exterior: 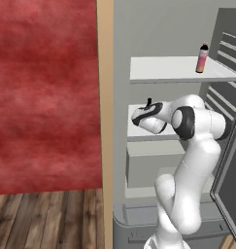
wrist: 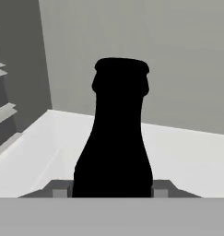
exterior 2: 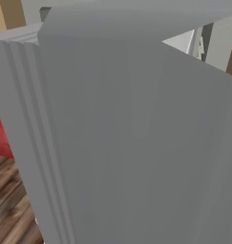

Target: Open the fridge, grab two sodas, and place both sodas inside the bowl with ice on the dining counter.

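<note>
The dark bottle is squeezed low between the gripper fingers on the fridge shelf. It could be tipped or dropped if pulled out fast, since it is tall above the grip.

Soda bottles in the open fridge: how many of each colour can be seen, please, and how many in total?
Pink soda bottle, upright on the upper shelf: 1
Dark soda bottle, upright on a lower shelf with the gripper shut on it: 1
Total: 2
</note>
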You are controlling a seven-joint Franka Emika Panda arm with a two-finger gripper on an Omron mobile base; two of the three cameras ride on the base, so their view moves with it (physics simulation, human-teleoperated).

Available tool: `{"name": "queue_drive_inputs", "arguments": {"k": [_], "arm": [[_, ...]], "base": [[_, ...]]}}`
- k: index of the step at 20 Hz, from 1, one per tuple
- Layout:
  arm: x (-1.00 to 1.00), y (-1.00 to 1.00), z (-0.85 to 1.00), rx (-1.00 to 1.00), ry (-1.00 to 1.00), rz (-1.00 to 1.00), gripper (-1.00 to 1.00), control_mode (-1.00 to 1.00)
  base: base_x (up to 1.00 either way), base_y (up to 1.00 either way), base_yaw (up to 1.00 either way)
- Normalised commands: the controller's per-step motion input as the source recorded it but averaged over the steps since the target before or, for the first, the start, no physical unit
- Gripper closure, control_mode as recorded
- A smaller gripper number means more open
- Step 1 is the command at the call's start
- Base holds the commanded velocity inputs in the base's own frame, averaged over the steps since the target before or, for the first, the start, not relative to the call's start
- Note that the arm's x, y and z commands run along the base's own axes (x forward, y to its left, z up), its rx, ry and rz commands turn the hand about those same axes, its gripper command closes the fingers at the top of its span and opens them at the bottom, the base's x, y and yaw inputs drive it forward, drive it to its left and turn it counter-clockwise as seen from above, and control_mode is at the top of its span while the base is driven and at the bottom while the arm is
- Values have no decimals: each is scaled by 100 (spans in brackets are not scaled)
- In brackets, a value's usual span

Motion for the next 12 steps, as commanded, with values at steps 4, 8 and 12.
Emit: {"name": "queue_drive_inputs", "arguments": {"k": [4,8,12], "arm": [[-40,-17,0,0,-3,0,100,-100],[-86,-53,16,2,-6,-3,100,-100],[-80,-74,91,2,3,-2,100,-100]], "base": [[0,0,0],[0,0,0],[0,0,0]]}}
